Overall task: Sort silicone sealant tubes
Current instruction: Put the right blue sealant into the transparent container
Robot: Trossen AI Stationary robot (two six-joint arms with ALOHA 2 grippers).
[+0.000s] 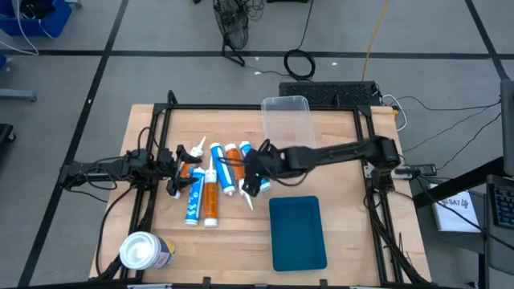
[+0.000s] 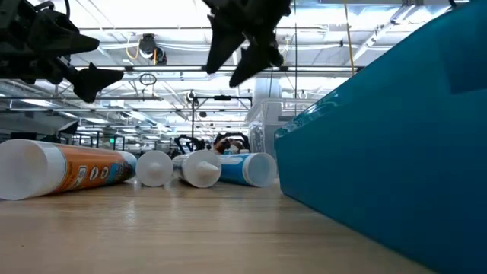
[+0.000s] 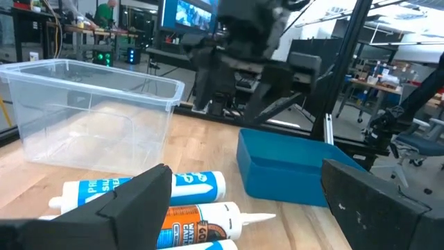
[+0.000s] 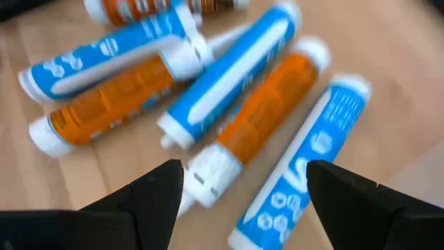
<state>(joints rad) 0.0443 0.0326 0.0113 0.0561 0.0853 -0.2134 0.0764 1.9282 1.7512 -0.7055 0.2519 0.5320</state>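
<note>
My right gripper (image 1: 255,170) hung over the silicone sealant tubes (image 1: 210,183), jaws parted and empty, nothing between the fingers. The tubes lay heaped on the table (image 1: 345,229) right beneath me, beside the blue tray (image 1: 297,233). My left gripper (image 1: 183,164) waited wide open at the pile's other edge.
</note>
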